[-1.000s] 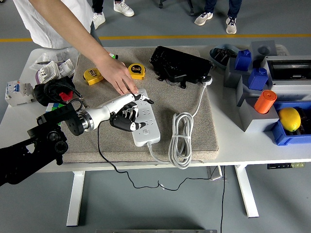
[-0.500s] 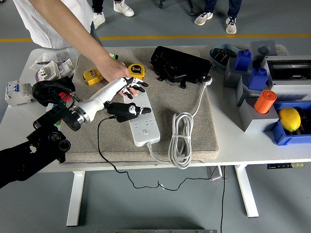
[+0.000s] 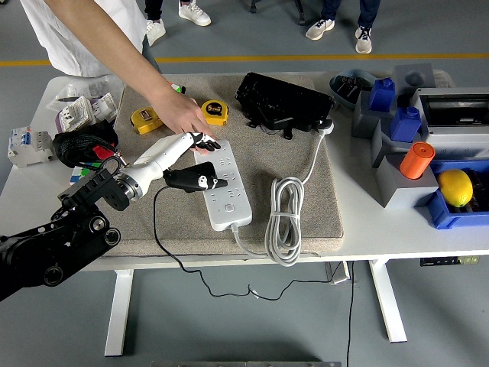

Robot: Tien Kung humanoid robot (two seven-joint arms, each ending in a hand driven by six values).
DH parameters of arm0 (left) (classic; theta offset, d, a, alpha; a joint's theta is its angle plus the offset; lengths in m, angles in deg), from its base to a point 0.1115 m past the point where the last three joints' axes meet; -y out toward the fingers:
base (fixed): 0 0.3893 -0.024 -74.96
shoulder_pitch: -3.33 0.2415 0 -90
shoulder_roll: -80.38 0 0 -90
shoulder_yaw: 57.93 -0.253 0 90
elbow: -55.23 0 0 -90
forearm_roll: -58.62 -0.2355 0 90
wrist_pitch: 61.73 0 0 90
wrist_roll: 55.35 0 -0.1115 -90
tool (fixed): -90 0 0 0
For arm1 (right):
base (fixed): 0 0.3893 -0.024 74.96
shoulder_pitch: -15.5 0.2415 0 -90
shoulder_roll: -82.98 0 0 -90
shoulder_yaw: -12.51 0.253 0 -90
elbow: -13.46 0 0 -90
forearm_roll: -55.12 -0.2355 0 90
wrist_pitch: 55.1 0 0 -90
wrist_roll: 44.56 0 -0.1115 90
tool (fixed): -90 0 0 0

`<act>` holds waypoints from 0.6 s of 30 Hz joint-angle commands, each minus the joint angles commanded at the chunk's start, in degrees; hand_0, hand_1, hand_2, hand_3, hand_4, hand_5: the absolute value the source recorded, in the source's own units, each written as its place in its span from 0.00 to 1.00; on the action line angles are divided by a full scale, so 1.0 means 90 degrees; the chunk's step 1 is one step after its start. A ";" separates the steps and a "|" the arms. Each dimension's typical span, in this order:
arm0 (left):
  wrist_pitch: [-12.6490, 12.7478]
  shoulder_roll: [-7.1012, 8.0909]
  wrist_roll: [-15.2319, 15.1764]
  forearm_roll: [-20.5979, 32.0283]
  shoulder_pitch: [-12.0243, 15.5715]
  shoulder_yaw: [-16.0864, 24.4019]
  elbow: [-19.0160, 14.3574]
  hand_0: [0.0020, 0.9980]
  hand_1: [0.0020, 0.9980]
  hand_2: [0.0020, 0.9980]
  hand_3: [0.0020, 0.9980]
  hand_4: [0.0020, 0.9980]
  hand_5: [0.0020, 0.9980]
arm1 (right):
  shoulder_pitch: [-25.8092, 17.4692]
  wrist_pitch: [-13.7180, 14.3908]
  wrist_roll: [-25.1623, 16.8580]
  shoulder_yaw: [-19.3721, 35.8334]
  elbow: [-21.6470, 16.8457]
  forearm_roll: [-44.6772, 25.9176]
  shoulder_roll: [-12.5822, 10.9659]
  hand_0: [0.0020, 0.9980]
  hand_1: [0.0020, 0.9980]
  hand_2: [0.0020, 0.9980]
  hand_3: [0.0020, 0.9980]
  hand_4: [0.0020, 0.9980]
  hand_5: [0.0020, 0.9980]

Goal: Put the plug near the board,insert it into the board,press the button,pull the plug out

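Observation:
A white power strip [image 3: 228, 191] lies on the beige mat [image 3: 306, 191], its button [image 3: 229, 208] near the front end. My left hand [image 3: 200, 159] hovers at the strip's far left end, shut on a black plug [image 3: 192, 179]. The plug is out of the sockets and is held over the strip's left edge. Its thin black cable [image 3: 157, 229] drops over the table's front edge. A person's hand [image 3: 182, 113] reaches in from the top left, its fingers just above the strip's far end and close to my fingertips [image 3: 208, 142]. The right hand is out of sight.
The strip's white cord [image 3: 284, 218] lies coiled to its right. Two yellow tape measures [image 3: 145, 118] [image 3: 215, 112] and a black device [image 3: 283, 99] sit behind it. Blue bins [image 3: 458, 214], an orange cylinder [image 3: 416, 159] and a lemon [image 3: 456, 187] fill the right side. Clutter lies at the far left.
My left hand has drawn back left with the plug, which was over the sockets a second ago. The person's hand pulled back slightly.

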 joint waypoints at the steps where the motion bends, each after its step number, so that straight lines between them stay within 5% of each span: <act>1: 0.0013 -0.0010 -0.0027 0.0003 -0.0005 -0.0021 0.0051 0.68 0.70 0.71 0.71 1.00 0.41 | -0.0002 0.0000 0.0000 -0.0007 -0.0001 -0.0001 -0.0003 0.70 0.70 0.68 0.57 1.00 0.51; 18: 0.0278 -0.0202 -0.0342 0.0243 -0.0273 -0.0451 0.0849 0.66 0.67 0.68 0.70 1.00 0.38 | 0.0012 0.0001 0.0002 -0.0019 -0.0003 -0.0006 -0.0008 0.70 0.70 0.67 0.57 1.00 0.51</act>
